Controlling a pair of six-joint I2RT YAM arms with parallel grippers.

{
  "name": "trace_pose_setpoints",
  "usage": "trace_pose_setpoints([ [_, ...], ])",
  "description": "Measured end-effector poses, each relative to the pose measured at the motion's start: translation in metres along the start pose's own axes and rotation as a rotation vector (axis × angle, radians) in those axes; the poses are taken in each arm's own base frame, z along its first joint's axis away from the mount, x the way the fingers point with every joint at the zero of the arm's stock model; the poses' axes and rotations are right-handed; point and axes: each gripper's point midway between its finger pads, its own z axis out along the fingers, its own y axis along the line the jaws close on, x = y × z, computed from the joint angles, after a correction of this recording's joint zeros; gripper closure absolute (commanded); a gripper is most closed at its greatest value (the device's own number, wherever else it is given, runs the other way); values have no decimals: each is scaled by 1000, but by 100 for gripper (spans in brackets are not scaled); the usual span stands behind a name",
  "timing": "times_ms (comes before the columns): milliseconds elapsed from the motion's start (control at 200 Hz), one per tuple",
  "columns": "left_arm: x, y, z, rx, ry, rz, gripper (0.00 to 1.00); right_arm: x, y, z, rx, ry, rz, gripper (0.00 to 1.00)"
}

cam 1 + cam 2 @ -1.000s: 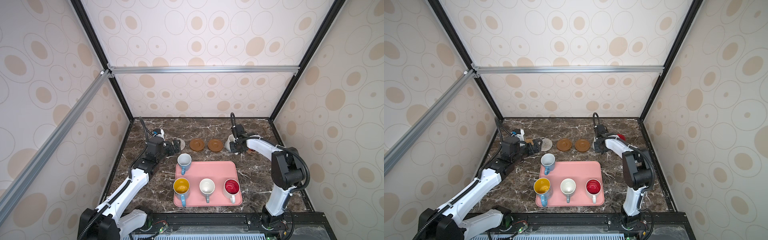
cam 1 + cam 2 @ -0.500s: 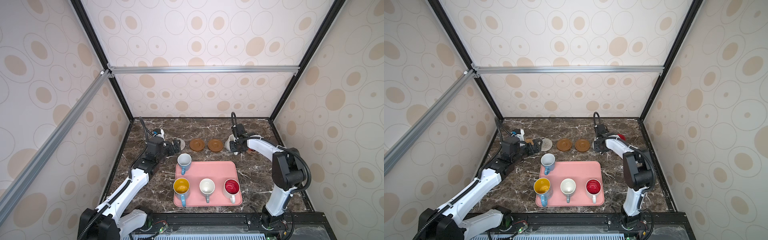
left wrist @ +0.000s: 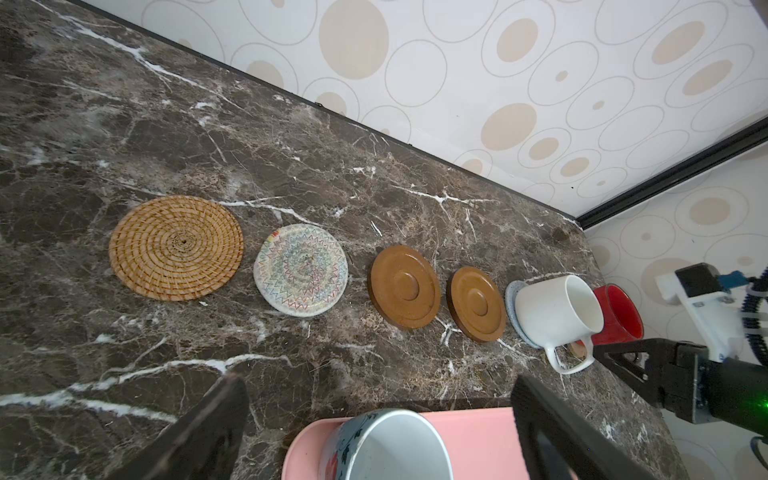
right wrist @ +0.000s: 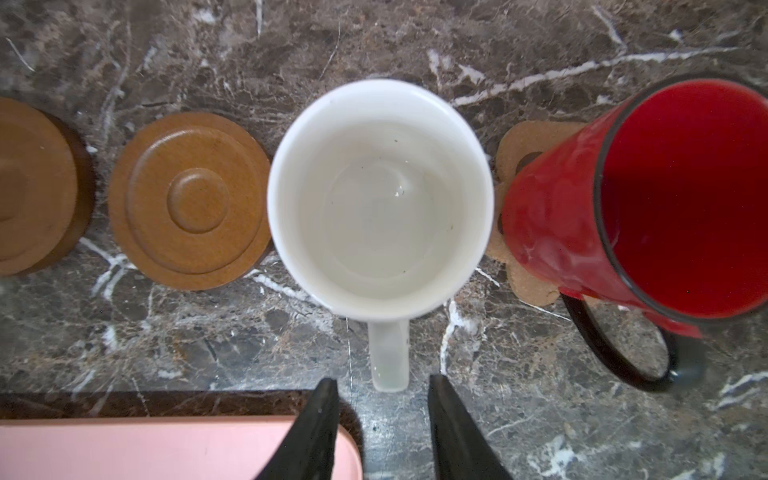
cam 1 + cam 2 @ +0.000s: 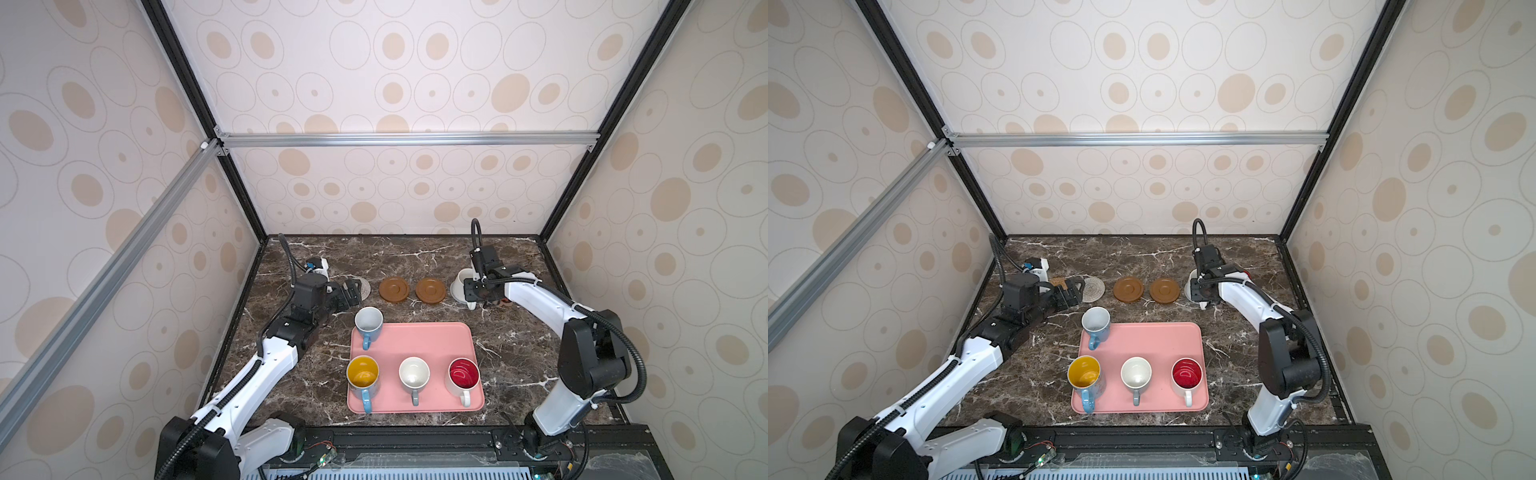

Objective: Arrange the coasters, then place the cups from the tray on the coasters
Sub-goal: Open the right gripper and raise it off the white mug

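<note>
Right gripper (image 5: 473, 293) just beside white mug (image 5: 460, 282) toward tabletop's far right corner in both top views; pink tray (image 5: 415, 338) holding four mugs (image 5: 414, 374). Left wrist: white mug on grey-blue coaster (image 3: 511, 293). Right wrist: jaws narrowly parted, handle end between, untouched.

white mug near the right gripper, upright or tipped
Upright: the white mug shows its round open mouth facing up, base on the grey-blue coaster.
</note>
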Motion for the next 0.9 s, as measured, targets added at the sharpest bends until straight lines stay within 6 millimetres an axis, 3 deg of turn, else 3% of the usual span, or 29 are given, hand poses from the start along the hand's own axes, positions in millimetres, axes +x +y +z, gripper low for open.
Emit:
trace_pose_setpoints([
  [380,0,0,0,1,-1,-1,0,-7,0,-36,-37,-55,20,59],
  [900,-2,-1,-2,5,-9,-7,0,-3,12,-49,-111,-47,37,59],
])
